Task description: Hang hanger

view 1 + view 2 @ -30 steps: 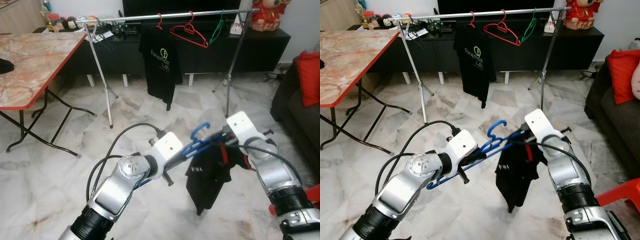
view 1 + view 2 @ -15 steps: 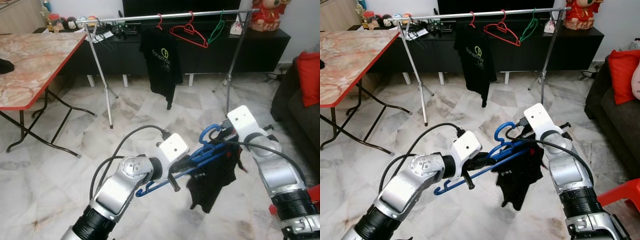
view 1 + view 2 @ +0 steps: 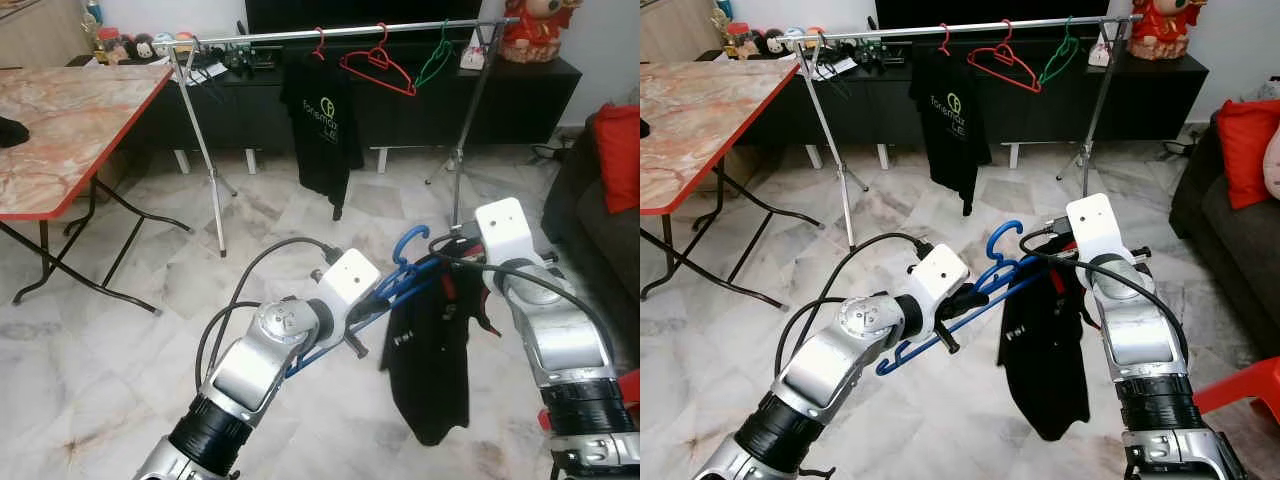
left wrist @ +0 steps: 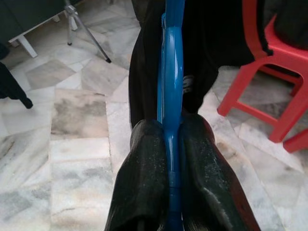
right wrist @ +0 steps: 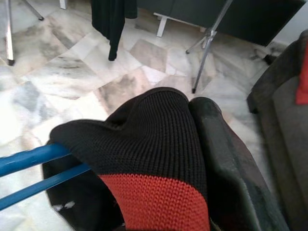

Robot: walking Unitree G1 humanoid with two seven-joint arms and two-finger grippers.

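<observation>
Left end effector [image 4: 173, 159] clamped on blue hanger [image 3: 400, 275]; right end effector [image 5: 192, 159] pinching black-red shirt [image 3: 432, 345] collar. Clothes rack [image 3: 330, 32] at 12 o'clock.

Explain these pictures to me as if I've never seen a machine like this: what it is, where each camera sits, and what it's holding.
This is a humanoid robot with two silver arms, each ending in two black fingers. The two wide pictures come from cameras in its head, looking down at its own arms and the marble floor. The two close-ups come from a camera on each wrist, looking along the fingers.

The left gripper is shut on a blue hanger. The right gripper pinches the black shirt with red trim that drapes from that hanger.

Ahead stands a metal clothes rail with another black shirt, a red hanger and a green hanger on it. A marble-topped table stands to the left.
</observation>
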